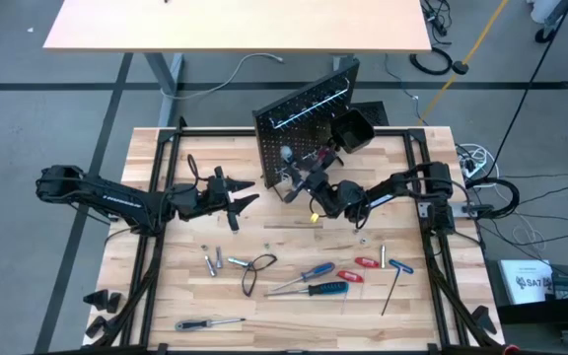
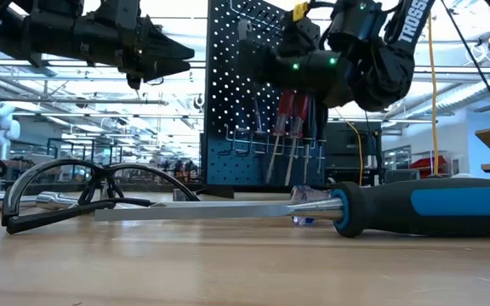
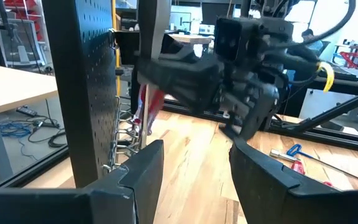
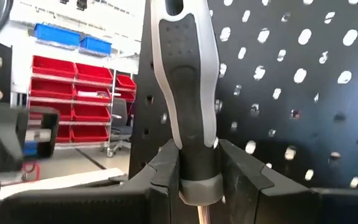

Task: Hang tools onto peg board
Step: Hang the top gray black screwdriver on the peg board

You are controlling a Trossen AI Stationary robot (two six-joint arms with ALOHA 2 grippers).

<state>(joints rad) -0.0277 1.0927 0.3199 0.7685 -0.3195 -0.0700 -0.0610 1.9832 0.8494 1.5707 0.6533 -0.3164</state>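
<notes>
Black-and-grey-handled screwdriver (image 4: 188, 93) pinched in right gripper (image 4: 194, 165) against peg board (image 1: 299, 123) front face. Left gripper (image 1: 237, 197) hovers beside board, fingers spread, empty. Other tools (image 1: 314, 281) on table before board.

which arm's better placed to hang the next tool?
Right. The right gripper is shut on a grey-black handled screwdriver at the peg board. The left gripper hangs open, holding nothing.
</notes>
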